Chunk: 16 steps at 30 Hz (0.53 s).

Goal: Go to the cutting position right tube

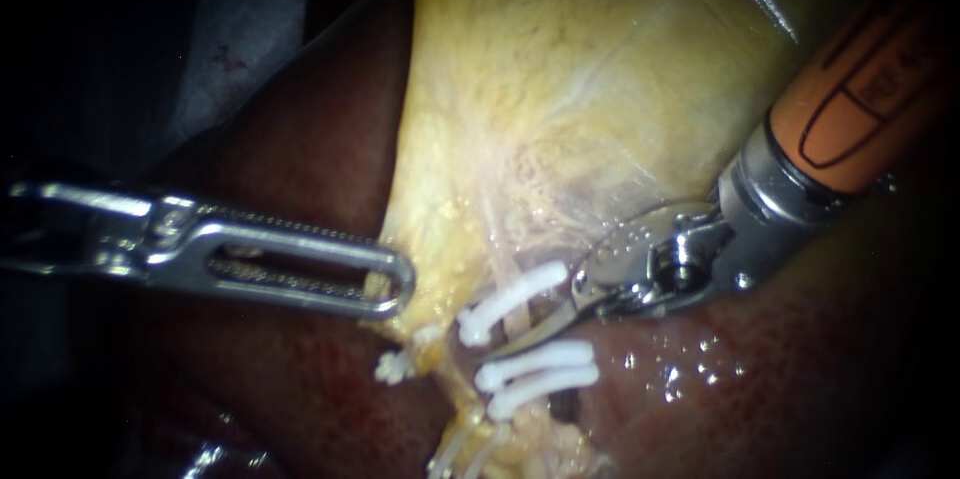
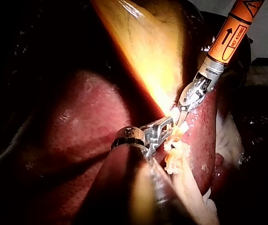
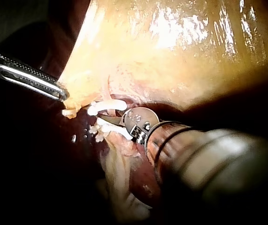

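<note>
Now, endoscope, right instrument [image 1: 545, 317]: our blades stand slightly apart, holding nothing, tips pushed in among the clips.
Endoscope, right tube [image 1: 497, 269]: it runs lengthwise from the gallbladder [image 1: 560, 89] towards the liver [image 1: 300, 399], crosswise to our blades. The upper clip [image 1: 510, 297] and lower pair of clips [image 1: 540, 374] flank them.
Left wrist, left instrument [image 2: 164, 126]: jaws closed on the gallbladder's edge, just beside the clips.
Right wrist, obstacles: clips sit close either side of the blade, so we judge the gap tight.
</note>
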Tool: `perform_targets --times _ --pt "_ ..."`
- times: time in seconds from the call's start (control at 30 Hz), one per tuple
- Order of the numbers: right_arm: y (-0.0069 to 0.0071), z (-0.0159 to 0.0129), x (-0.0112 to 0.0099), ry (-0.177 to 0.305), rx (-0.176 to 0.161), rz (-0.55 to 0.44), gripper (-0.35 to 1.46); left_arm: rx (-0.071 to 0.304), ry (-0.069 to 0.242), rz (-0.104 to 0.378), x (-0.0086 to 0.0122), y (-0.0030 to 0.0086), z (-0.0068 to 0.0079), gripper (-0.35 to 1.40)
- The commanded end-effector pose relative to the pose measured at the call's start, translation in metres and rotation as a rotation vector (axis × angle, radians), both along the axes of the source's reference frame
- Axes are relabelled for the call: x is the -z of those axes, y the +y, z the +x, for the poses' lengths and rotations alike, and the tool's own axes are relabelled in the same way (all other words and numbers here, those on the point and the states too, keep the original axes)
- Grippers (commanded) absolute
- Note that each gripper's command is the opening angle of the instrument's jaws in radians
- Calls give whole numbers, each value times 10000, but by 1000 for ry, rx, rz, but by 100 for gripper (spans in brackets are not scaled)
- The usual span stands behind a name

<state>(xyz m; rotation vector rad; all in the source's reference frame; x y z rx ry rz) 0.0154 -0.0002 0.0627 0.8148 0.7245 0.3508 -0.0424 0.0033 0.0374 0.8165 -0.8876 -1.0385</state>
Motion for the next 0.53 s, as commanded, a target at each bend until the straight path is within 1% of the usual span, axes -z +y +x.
perform_targets --times 0.03,0.53 --pt "0 0 0 0 1 0 21 0 0 0 0 0 0 -35" --pt "-1 -1 0 1 2 0 19 1 1 -1 -2 0 -2 -35"
